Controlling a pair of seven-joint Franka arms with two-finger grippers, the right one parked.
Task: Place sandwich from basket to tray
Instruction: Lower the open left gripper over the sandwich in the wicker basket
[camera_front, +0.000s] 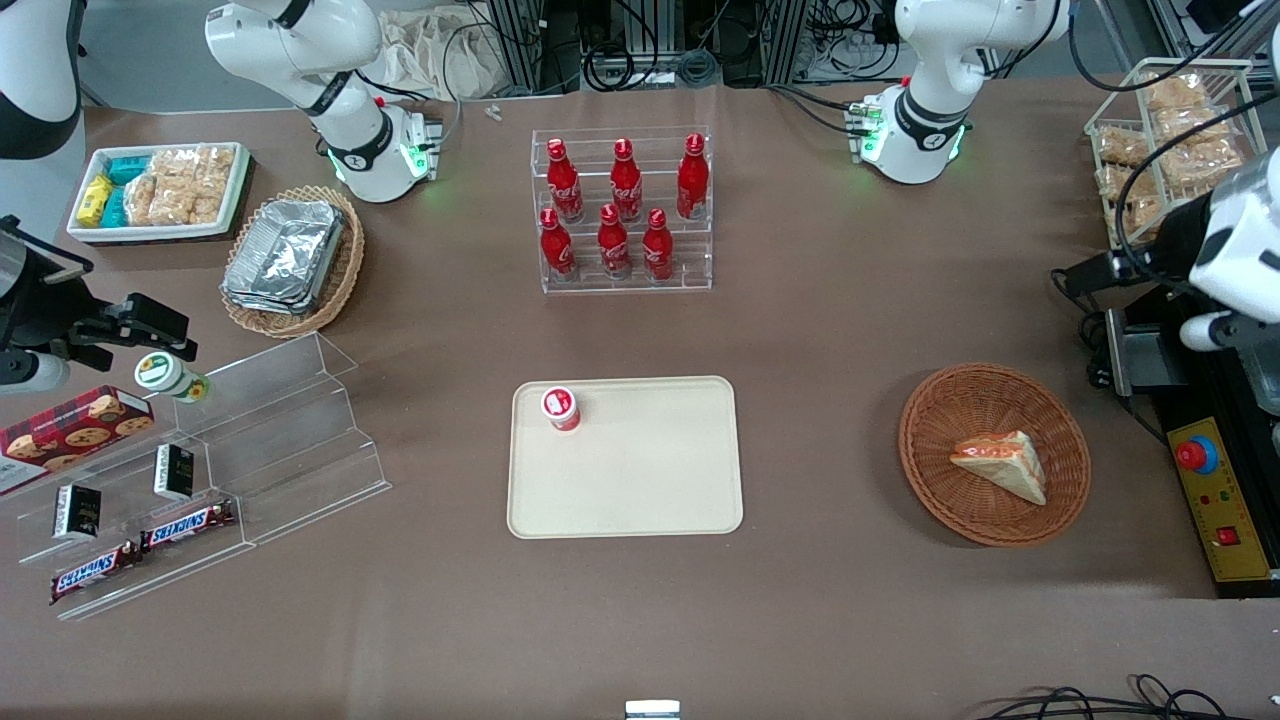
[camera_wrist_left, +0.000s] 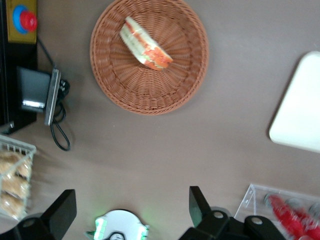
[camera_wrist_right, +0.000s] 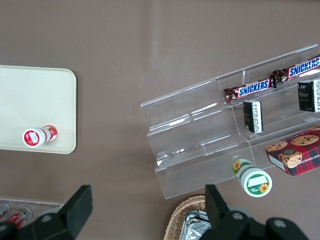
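Left arm's gripper (camera_wrist_left: 131, 212) hangs high above the bare brown table (camera_front: 850, 330) with its two black fingers (camera_wrist_left: 199, 204) spread wide apart and nothing between them; in the wrist view the basket lies well clear of the fingertips, and no part of the gripper touches anything

Largest of the task's things, the cream-beige tray (camera_front: 640, 480) lies flat near the middle of the table, nearer the front camera than the clear rack of red cola bottles (camera_front: 622, 210). A small red cup with a white lid (camera_front: 561, 408) stands upright on the tray, close to one of the corners farthest from the camera

Next in size, the round reddish-brown wicker basket (camera_front: 940, 480) sits toward the working arm's end of the table, well apart from the tray, with open tabletop between them

Smallest, the sandwich (camera_front: 1002, 462) lies in the basket, a triangular wedge of white bread resting on its side, its red-orange and green filling showing along one long edge (camera_wrist_left: 145, 43). It lies off-centre on the woven floor, nearer the basket's rim toward the working arm's end
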